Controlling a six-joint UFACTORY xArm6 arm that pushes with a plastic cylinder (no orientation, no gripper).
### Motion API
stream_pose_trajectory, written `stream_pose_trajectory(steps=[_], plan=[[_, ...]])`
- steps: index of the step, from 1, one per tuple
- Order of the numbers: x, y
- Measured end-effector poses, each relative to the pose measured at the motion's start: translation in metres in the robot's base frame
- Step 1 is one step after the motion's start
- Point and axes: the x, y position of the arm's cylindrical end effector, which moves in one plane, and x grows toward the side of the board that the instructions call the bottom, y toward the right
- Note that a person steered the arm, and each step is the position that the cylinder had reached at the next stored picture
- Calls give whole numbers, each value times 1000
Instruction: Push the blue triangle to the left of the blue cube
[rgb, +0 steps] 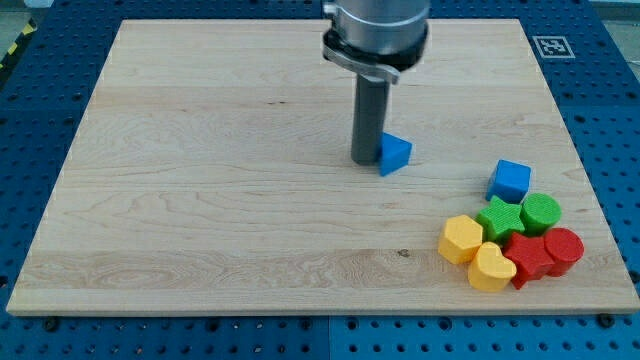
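A yellow heart block (492, 268) lies nearest the camera, at the near right of the wooden desk (200, 200), heading a tight cluster of small blocks. The pale board fills most of the view and rests on a blue perforated base (30, 100). Above it, the arm's grey metal body (378, 28) comes down from the far edge and ends in a straight dark rod; there is no hand on this arm, so nothing is held. My tip (366, 161) sits on the board, touching the left side of the blue triangle (395, 154), right of centre. The blue cube (510, 181) stands well apart to the triangle's right, slightly nearer. Just beyond the heart are a yellow hexagon (461, 239), a green star (500, 217), a green cylinder (541, 212), a red star (527, 257) and a red cylinder (563, 248).
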Motion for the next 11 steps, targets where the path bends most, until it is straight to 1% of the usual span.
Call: stream_pose_trajectory(steps=[1, 2, 3, 4, 5, 6, 7, 8, 9, 10, 11], plan=[[4, 5], [-28, 5], [-38, 16], [-18, 46], [-13, 46], [1, 2], [29, 38], [32, 56], [30, 54], [12, 53], [12, 90]])
